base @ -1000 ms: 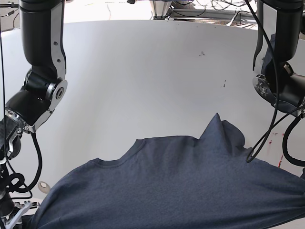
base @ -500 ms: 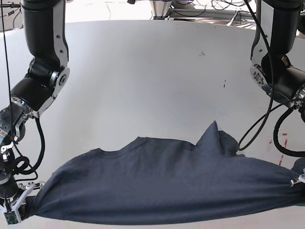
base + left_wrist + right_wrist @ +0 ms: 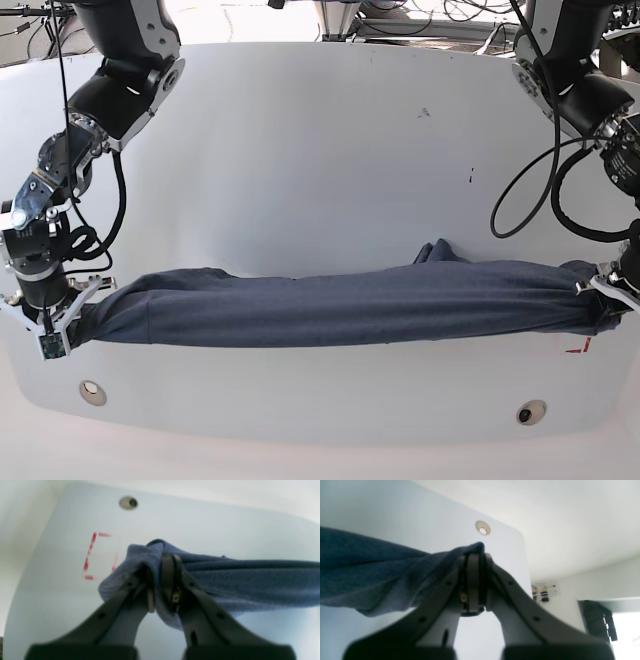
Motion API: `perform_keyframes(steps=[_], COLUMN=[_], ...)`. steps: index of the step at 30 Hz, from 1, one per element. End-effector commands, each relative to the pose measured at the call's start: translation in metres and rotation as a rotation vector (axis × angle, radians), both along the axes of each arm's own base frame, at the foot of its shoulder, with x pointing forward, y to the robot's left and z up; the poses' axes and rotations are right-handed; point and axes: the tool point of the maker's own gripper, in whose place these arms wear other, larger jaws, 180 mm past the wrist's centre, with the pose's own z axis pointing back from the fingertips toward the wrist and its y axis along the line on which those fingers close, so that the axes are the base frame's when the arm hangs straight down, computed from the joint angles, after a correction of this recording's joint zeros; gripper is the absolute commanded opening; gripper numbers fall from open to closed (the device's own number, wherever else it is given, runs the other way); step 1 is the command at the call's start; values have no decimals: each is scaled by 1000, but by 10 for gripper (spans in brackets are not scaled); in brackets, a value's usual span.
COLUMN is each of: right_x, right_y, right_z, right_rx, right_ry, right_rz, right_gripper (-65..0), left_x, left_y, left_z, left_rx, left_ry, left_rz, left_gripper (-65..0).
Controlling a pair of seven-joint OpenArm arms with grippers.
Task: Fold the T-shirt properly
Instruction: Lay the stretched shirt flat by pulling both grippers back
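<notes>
Our left hand [image 3: 162,585] is clamped on one end of the T-shirt [image 3: 340,305], our right hand [image 3: 476,580] on the other. It stretches between them as a long band in the air above the white desk [image 3: 320,150].

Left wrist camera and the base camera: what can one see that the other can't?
Only the left wrist view shows, close up, the left gripper pinching a bunched end of the T-shirt, with a dashed red outline drawn on the table just beyond it. Only the base view shows the whole T-shirt stretched into a long band above the table, the right gripper pinching its other end, and both black arms. Both show the dark blue T-shirt, the white table and the left gripper's hold.
</notes>
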Motion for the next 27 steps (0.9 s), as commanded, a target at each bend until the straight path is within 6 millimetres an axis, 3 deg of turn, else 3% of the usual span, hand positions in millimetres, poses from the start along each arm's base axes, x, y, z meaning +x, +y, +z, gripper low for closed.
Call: perform_keyframes(steps=[1,8,15,27], right_x=[-13,-56,-93,-144], right_y=[-8,-1,17,21], right_z=[0,-67,-119,-162], right_rx=[-13,56,108,167], right_ry=[-13,133,260,364], right_rz=[-41,-76,-68,-111], right_gripper=[-648,-648,-648,-648], left_x=[-9,-53,-91,-142], left_y=[11,15,18,24], left_z=[6,-48,-86,-125], left_rx=[35,32,56,89], left_ry=[-24,132,267,446], left_rz=[16,21,17,10], left_gripper=[-650,-650,-650,-650])
